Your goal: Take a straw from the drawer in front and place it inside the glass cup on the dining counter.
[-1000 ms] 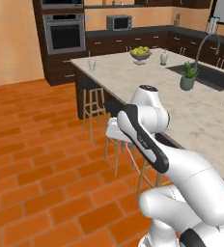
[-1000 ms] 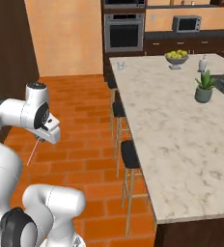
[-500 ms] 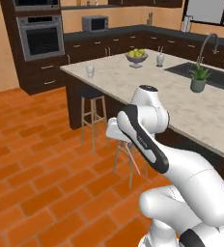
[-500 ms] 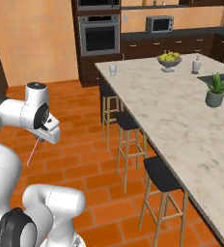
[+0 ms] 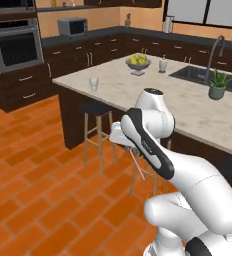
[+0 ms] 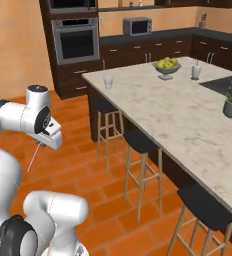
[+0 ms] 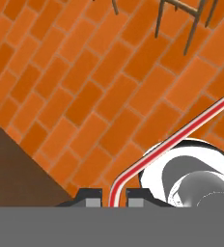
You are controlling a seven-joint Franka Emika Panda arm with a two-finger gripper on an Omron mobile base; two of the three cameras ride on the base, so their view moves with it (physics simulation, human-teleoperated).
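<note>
- Pink-red straw (image 7: 147, 161) pinched in gripper (image 7: 115, 197), hanging over brick floor (image 7: 61, 87).
- Base has swung nearer dining counter (image 6: 188, 115); glass cup (image 6: 107, 81) by its far corner, carry continues.

The straw (image 7: 168, 142) is pale pink with a red stripe along its length, set against a floor (image 7: 75, 87) of orange-red bricks with lighter joints. The dining counter (image 6: 188, 115) has a beige, faintly veined marble top over dark brown wood. The glass cup (image 6: 107, 81) is clear and whitish; the bowl (image 6: 166, 69) is grey, holding yellow-green fruit.
</note>
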